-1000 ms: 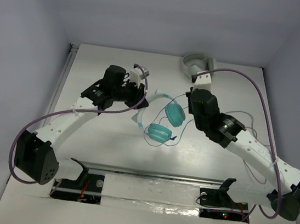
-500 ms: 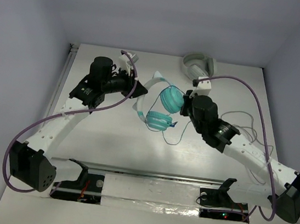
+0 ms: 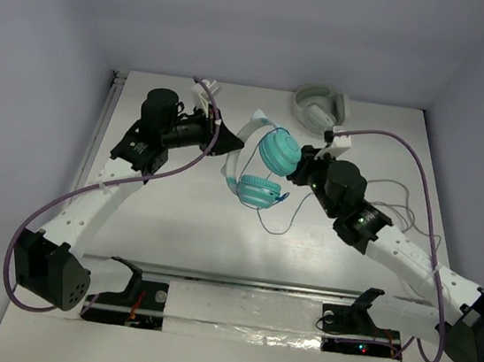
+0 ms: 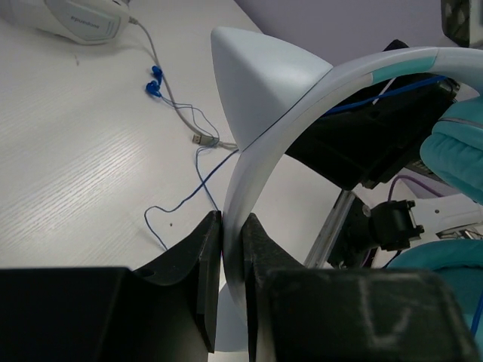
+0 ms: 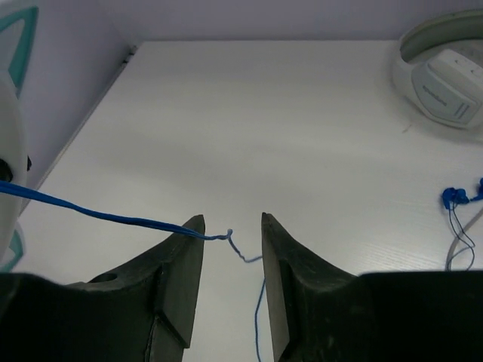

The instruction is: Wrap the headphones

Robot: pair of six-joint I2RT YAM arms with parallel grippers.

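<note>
Grips the headphones (image 3: 259,191) by the pale headband (image 4: 266,147) with the left pincer (image 4: 232,226), both fingers (image 4: 202,260) pressed flat against the band's two faces just below a pointed ear-shaped bump (image 4: 256,83). Holds them between the two arms, over the far half of the surface (image 3: 174,226) and seemingly lifted clear of it, with the band arching back toward the left arm and the two teal ear cups (image 3: 279,150) stacked one behind the other on the right side. Places the right pincer (image 5: 232,226) just beside the farther cup, fingers apart with a narrow gap and clamped on nothing. Draws the thin blue cable (image 5: 113,217) taut in the right wrist view from the picture's left edge to the tip of one finger (image 5: 185,253), touching it there, then lets it kink slack through the gap and drop downward. Trails a loose loop of the same cable on the surface nearer the bases in the top view. Leaves the larger grey-white headphones (image 3: 320,108) at the far edge, well apart, with a grey cable (image 4: 170,94) and small blue earbuds (image 4: 153,81) lying near them
</note>
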